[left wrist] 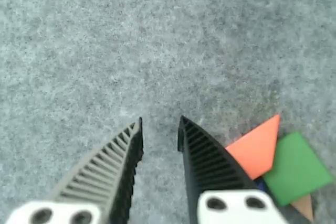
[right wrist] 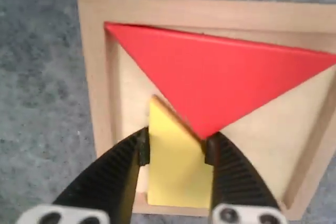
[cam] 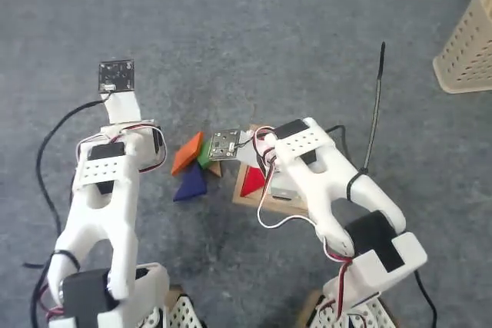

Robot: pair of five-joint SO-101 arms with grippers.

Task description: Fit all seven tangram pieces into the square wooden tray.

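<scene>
Where grey carpet point(cam: 231, 51) spreads, the tray point(right wrist: 94, 77) and a basket point(cam: 467, 44) rest.

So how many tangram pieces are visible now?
6: red and yellow in the tray; orange, green, blue and tan clustered beside it. A seventh may be hidden.

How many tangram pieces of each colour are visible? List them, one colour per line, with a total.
red piece: 1
yellow piece: 1
orange piece: 1
green piece: 1
blue piece: 1
tan piece: 1
Total: 6 pieces in view
</scene>
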